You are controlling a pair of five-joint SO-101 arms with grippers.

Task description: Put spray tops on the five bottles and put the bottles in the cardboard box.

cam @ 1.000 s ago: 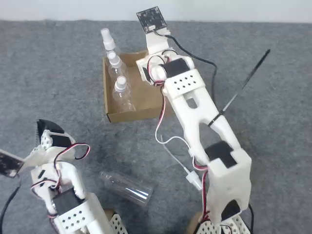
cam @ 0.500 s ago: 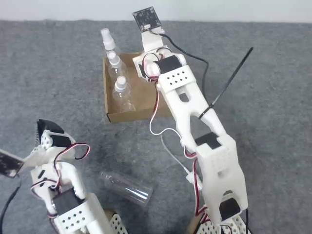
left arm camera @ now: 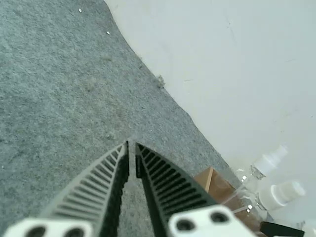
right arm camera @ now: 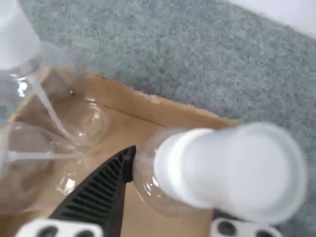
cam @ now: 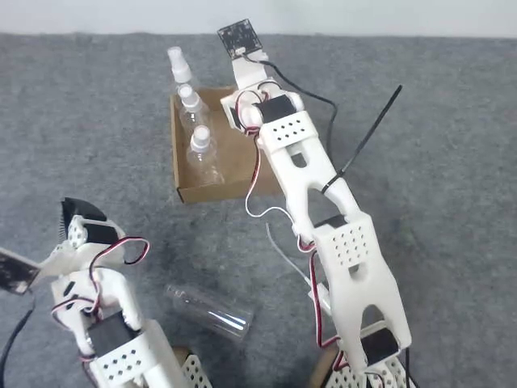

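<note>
Right gripper [right arm camera: 165, 197]: jaws closed on the held bottle [right arm camera: 148, 185]. The black ribbed finger [right arm camera: 98, 192] presses against its clear shoulder, and the opposite jaw is mostly hidden behind its white spray top [right arm camera: 227, 165]. The bottle sits squarely between the jaws, top end toward the wrist camera, over the floor of the cardboard box [right arm camera: 148, 106], close to the box's far wall. In the high view the right arm [cam: 311, 174] reaches across the box's right side, covering that part of it. Three more topped bottles stand in a line along the box's left wall: the near bottle [cam: 203, 158], the middle bottle [cam: 192, 109] and the far bottle [cam: 178, 69] at the far left corner. They are just beside one another and apart from the held bottle. Left gripper [left arm camera: 132, 145]: jaws drawn almost together, with a thin slit between the tips and nothing in them. It is raised over the grey carpet [left arm camera: 59, 89], well apart from the box on its near left side, and the box corner and two spray tops lie beyond it. An uncapped bottle [cam: 208, 309] lies on its side on the carpet, well apart from the box on its near side, between the two arm bases and clear of both grippers.
</note>
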